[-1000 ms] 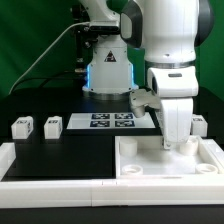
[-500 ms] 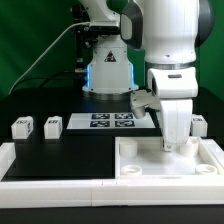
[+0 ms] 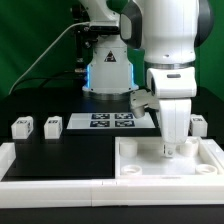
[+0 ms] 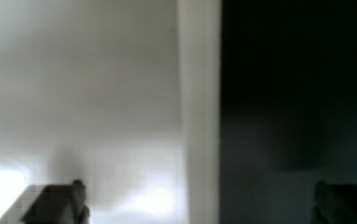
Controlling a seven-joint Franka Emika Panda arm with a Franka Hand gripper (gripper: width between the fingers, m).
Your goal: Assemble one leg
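Note:
My gripper hangs low over the middle of the far edge of the large white tabletop. In the wrist view its fingers stand wide apart around the gripper's middle. Between them only the tabletop's white surface, its rim and the black table show. Nothing is held. Two white legs stand on the black table at the exterior view's left. Another leg stands just right of my gripper. The fourth leg is not seen.
The marker board lies behind the tabletop, in front of the arm's base. A low white wall runs along the table's front and left edge. A cable hangs at the back left.
My gripper has opened wide over the tabletop's far edge. Nothing else has moved.

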